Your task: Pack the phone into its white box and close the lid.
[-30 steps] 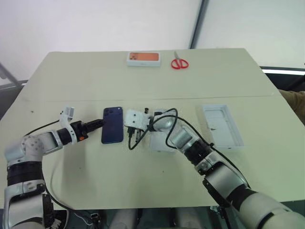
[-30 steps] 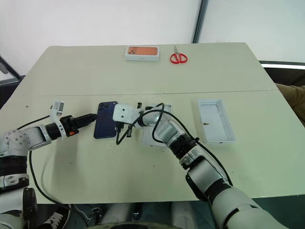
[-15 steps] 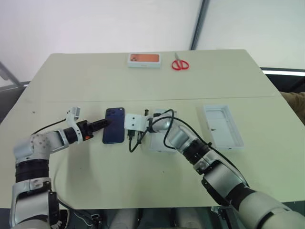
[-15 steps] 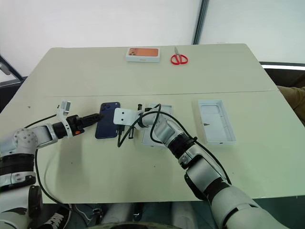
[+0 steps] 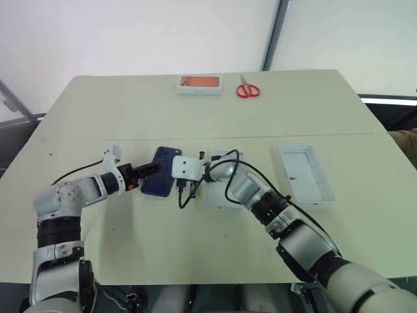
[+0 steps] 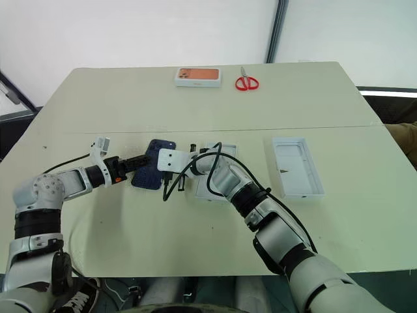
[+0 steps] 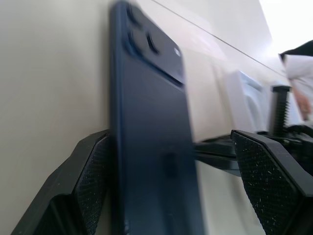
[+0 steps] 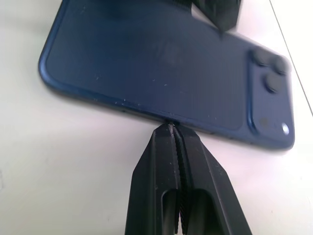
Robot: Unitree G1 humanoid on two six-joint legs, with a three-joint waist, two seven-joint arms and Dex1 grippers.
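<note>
The phone, dark navy with its back up, lies slightly askew left of the table's middle. My left gripper is open at its left long edge; in the left wrist view one finger is against that edge and the other stands apart beyond the right edge. My right gripper is shut, its tips touching the phone's opposite long edge. Two shallow white box halves lie open side up, one under my right forearm, one further right. I cannot tell which is the white box and which the lid.
An orange-topped box and red scissors lie near the table's far edge. A black cable loops down from my right wrist beside the phone. A seam runs across the tabletop behind the phone.
My left gripper has moved right, from the phone's left edge to partly over it. The phone has turned a little, its far end swinging right. The right gripper has kept still.
</note>
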